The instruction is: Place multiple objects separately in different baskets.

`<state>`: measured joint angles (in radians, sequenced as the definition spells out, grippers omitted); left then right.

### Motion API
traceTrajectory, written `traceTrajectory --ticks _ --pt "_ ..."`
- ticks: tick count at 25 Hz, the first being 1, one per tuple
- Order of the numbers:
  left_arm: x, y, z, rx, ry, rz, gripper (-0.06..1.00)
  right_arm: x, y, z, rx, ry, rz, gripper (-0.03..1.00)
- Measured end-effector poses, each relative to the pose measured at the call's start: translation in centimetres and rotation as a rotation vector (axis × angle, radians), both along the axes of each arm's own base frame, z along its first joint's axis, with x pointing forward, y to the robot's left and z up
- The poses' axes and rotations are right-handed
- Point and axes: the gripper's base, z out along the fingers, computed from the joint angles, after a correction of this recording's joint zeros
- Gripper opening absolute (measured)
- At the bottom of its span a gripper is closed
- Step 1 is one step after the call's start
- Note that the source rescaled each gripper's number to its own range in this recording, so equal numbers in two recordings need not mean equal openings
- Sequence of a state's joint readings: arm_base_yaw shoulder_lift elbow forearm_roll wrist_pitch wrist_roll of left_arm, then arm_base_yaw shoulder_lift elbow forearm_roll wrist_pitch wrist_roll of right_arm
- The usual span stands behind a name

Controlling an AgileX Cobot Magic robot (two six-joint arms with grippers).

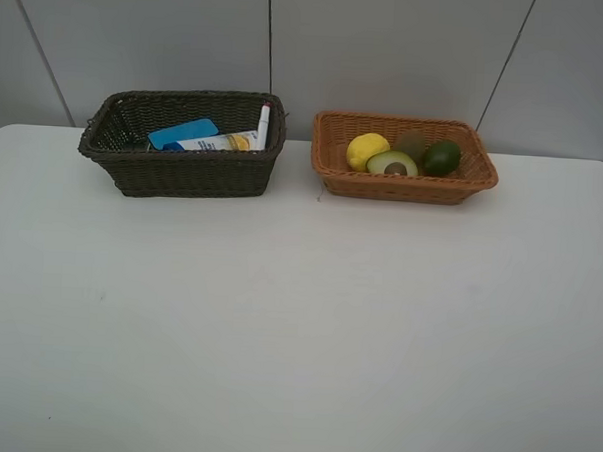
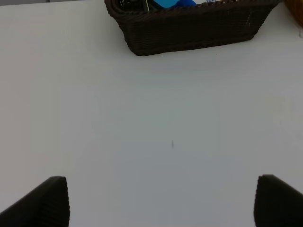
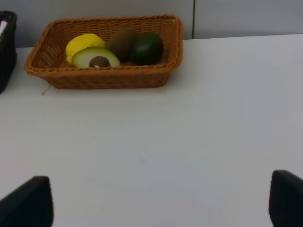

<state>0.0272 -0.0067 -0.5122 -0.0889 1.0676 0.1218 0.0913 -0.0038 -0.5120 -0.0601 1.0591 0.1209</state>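
Note:
The dark brown basket (image 1: 184, 176) stands at the back left of the table. In it lie a white bottle (image 1: 220, 141), a pink-tipped white marker (image 1: 263, 124) and a flat blue item (image 1: 182, 133). The orange-tan basket (image 1: 403, 185) at the back right holds a yellow lemon (image 1: 367, 150), a halved avocado (image 1: 391, 165), a brown kiwi (image 1: 412, 143) and a whole green avocado (image 1: 442, 157). Neither arm shows in the exterior view. My left gripper (image 2: 161, 203) is open over bare table in front of the dark basket (image 2: 189, 33). My right gripper (image 3: 158, 202) is open, well short of the orange basket (image 3: 104, 78).
The white table (image 1: 297, 326) stretches wide in front of both baskets. A grey panelled wall (image 1: 389, 50) rises right behind them. A narrow gap separates the two baskets.

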Motion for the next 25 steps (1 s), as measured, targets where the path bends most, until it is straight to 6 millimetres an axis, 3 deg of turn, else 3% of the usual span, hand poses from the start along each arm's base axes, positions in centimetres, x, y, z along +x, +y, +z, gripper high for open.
traceTrajectory --ticks 6,25 --pt "0.00 0.00 0.00 0.000 0.000 0.000 1.00 -0.04 0.06 0.00 0.001 0.000 -0.083 1.00" --pt "0.00 0.00 0.00 0.000 0.000 0.000 1.00 -0.04 0.06 0.00 0.001 0.000 -0.085 1.00"
